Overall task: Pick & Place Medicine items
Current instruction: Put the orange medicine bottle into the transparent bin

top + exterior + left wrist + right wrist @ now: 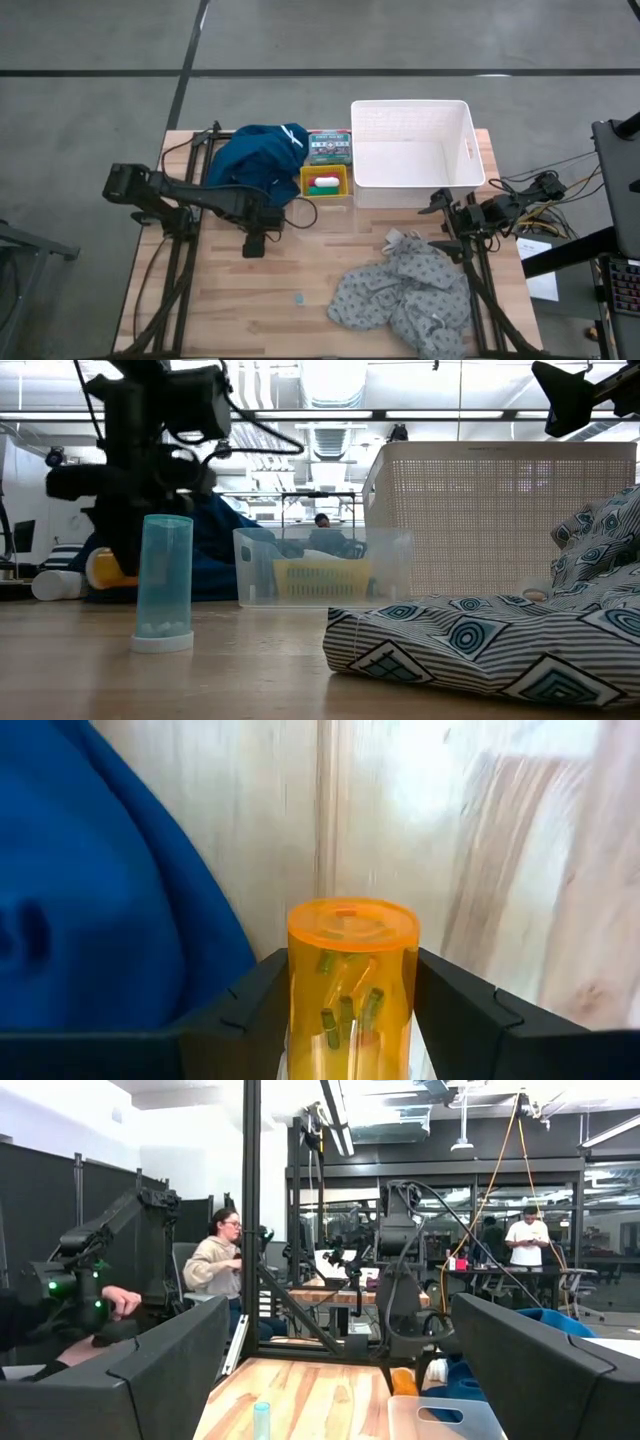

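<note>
My left gripper (254, 243) points down at the table's middle left, beside the dark blue cloth (260, 160), shut on an orange see-through pill bottle (350, 990) with green capsules inside. The bottle shows orange under the gripper in the low view (105, 570). A light-blue vial (165, 582) stands upright on its white end near the front edge (298, 297). A small yellow bin (325, 182) holds a white and a green piece. My right gripper (437, 200) waits open at the table's right, held level. My left gripper pinches the orange bottle's round wall (300, 1020) between its two fingers (250, 1010), one on each side, coming from above. The bottle's flat orange end (350, 925) sticks out past the fingertips. It sits low over the wood; whether it is clear of it I cannot tell.
A white basket (410, 155) stands at the back right, and a green box (330, 147) behind the yellow bin. A grey patterned cloth (410, 290) lies crumpled at the front right. Bare wood lies at the front left. People sit in the room beyond the table.
</note>
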Robot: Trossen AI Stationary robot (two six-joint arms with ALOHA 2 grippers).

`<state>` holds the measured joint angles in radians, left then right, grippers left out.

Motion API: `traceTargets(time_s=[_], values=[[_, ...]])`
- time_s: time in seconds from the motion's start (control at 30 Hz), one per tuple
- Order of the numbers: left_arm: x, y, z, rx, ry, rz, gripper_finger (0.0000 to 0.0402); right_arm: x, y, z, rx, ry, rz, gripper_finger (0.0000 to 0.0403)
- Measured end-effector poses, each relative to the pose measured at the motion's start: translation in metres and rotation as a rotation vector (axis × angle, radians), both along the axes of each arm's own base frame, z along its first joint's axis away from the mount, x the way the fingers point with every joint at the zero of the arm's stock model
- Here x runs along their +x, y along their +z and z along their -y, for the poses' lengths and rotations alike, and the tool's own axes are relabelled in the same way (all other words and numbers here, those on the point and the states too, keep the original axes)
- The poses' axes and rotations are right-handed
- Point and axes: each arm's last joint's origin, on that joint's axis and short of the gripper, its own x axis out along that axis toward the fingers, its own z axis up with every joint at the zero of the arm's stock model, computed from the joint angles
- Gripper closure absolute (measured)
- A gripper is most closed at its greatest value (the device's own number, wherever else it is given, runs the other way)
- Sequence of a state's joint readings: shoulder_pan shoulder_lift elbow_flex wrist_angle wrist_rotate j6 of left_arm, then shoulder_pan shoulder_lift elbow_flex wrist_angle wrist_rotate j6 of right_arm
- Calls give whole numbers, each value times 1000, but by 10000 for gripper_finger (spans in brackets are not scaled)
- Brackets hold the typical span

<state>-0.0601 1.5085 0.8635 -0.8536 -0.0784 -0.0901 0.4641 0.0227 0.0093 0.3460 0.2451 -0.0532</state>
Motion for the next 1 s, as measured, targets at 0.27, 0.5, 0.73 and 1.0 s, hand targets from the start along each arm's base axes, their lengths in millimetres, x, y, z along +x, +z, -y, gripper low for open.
traceTargets(time_s=[0.27, 0.5, 0.73, 1.0], values=[[22, 40, 1, -9, 25, 98, 212, 0, 0, 0, 0, 0, 0, 23], [41, 87, 2, 11, 30, 230, 211, 0, 0, 0, 0, 0, 0, 23], [51, 121, 2, 28, 29, 345, 211, 0, 0, 0, 0, 0, 0, 23], [63, 135, -3, 125, 29, 488, 211, 0, 0, 0, 0, 0, -1, 23]])
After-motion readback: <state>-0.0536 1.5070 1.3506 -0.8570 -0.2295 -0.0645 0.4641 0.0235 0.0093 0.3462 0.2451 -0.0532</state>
